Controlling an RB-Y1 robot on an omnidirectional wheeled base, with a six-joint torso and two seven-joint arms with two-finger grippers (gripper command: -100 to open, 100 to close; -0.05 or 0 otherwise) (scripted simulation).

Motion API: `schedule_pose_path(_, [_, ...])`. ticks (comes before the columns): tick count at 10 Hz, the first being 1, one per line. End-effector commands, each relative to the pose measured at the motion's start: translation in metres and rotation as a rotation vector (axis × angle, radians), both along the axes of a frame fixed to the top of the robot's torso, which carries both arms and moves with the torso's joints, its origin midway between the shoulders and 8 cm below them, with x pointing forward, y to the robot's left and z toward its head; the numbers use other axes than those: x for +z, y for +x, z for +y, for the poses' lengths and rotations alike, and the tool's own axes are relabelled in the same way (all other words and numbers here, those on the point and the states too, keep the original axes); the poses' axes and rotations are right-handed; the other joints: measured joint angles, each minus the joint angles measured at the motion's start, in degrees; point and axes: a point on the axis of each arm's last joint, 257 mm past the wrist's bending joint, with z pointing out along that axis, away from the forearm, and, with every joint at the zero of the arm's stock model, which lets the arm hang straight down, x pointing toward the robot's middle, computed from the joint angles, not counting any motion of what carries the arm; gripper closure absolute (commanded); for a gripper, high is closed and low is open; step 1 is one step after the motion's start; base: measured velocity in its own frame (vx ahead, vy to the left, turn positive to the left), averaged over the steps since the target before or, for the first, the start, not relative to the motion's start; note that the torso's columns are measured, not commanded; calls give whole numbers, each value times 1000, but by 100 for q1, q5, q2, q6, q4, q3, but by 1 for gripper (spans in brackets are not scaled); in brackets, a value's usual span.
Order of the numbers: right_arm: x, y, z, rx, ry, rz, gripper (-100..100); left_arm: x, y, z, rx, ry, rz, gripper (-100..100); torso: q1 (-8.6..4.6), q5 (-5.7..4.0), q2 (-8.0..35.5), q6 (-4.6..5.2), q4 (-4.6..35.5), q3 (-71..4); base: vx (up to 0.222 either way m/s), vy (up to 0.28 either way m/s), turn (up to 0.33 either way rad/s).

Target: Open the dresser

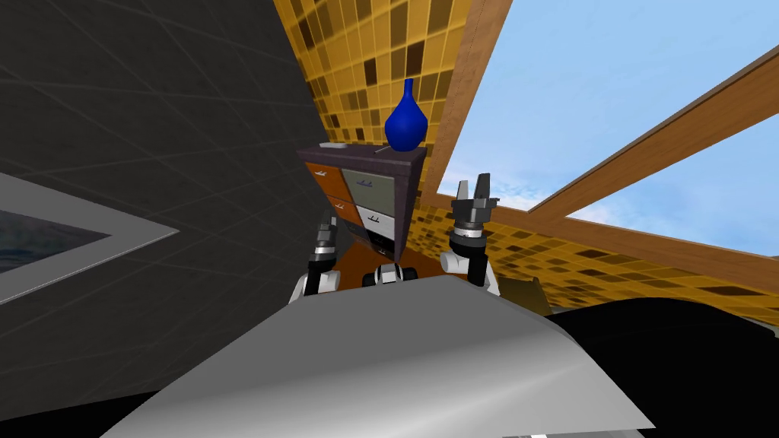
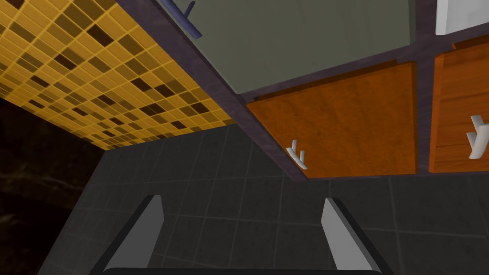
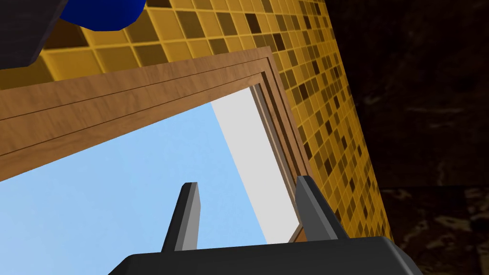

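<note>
The dresser (image 1: 403, 199) has a dark purple frame and stands against the yellow tiled wall. Its drawer fronts are orange (image 1: 329, 181), grey-green (image 1: 367, 182) and white (image 1: 376, 217). My left gripper (image 1: 327, 228) is low in front of the orange side, open with nothing between its fingers (image 2: 143, 229). In the left wrist view an orange drawer (image 2: 353, 124) with a small white handle (image 2: 297, 155) lies just beyond the fingertips, untouched. A second orange front (image 2: 458, 105) sits beside it. My right gripper (image 1: 472, 194) is raised to the right of the dresser, open (image 3: 248, 210) and empty.
A blue vase (image 1: 405, 122) and a small flat grey item (image 1: 332, 144) rest on the dresser top. A large wood-framed window (image 1: 487, 91) fills the wall to the right. The floor (image 1: 152, 152) is dark grey tile, with a grey-framed panel (image 1: 46, 243) at far left.
</note>
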Motion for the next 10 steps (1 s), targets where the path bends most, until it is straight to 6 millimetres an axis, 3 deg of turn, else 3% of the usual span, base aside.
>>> schedule_pose_path(1, [0,0,0,0,0,0,0,-24,10,-9,-9,2,44,-100,0,0,0,0,0,0,12,-22,-104])
schedule_pose_path(10, [0,0,0,0,0,0,0,-90,25,-36,-54,47,162,-100,-1,0,-2,0,0,-1,8,-18,-61])
